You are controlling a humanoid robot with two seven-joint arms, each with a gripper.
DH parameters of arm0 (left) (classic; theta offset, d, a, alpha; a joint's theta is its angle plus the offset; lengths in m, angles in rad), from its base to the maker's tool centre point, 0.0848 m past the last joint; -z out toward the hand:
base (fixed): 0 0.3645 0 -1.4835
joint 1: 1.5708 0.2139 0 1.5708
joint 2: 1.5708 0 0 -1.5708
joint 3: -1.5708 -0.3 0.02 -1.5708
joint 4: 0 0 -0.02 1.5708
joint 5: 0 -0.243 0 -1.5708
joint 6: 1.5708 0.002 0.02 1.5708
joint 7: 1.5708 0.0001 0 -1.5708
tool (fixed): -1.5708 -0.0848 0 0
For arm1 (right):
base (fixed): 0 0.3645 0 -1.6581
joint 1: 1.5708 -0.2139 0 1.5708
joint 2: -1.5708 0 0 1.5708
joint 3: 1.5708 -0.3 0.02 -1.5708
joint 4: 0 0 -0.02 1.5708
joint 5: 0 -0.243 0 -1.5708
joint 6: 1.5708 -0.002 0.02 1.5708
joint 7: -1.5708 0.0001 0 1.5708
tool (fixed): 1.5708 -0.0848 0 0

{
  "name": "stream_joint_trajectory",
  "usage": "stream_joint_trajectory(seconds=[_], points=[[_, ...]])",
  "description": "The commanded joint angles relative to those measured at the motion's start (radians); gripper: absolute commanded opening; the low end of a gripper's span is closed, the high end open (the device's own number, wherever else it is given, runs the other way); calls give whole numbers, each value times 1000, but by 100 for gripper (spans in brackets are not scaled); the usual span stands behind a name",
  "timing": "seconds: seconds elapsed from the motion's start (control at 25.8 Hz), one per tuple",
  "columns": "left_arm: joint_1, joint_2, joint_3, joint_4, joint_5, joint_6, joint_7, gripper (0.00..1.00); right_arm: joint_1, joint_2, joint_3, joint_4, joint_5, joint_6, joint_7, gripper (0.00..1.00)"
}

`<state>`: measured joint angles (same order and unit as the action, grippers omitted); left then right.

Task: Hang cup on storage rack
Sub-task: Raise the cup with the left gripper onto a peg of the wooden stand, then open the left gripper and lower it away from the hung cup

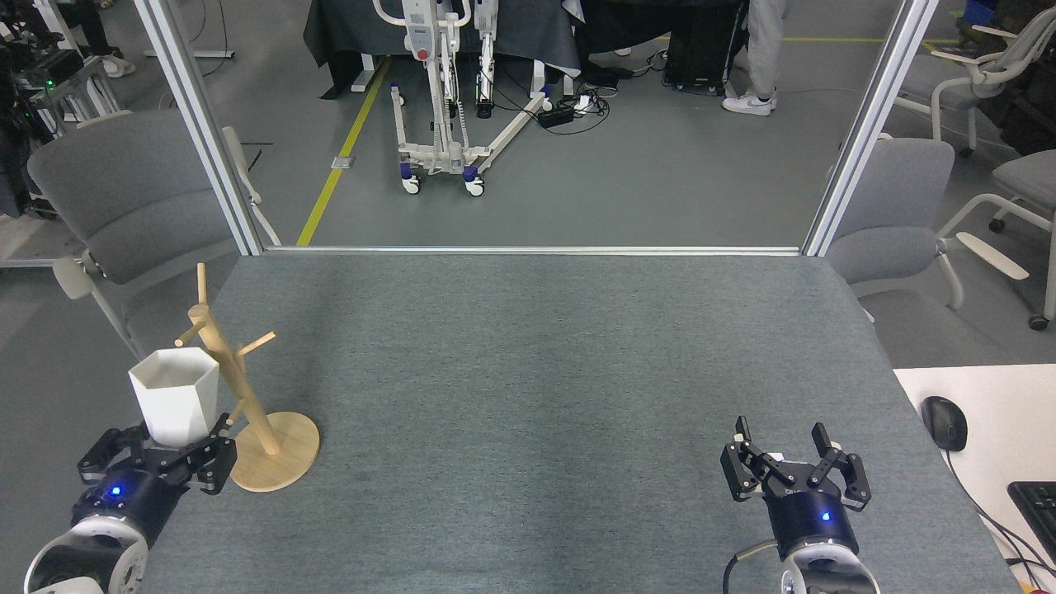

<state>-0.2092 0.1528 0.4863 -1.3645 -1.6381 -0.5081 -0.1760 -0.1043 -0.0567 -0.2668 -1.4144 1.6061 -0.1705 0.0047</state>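
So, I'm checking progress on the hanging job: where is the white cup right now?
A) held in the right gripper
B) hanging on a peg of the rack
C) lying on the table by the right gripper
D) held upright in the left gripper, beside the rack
D: the cup sits upright in the left gripper, just left of the storage rack; the right gripper is open and holds nothing.

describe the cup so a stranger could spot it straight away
Go to the near left corner of the grey table, beside the wooden storage rack. The cup sits upright in the left gripper: matte white, faceted, the only white thing there.
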Motion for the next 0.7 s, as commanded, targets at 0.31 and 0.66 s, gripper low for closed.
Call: stream_joint_trajectory(seconds=[0.31, 0.66], points=[[1, -10, -12, 77, 6, 5, 7, 98, 0, -12, 1, 0, 0, 0, 0, 100], [4, -67, -52, 179, 4, 19, 72, 98, -37, -23, 3, 22, 6, -1, 0, 100]])
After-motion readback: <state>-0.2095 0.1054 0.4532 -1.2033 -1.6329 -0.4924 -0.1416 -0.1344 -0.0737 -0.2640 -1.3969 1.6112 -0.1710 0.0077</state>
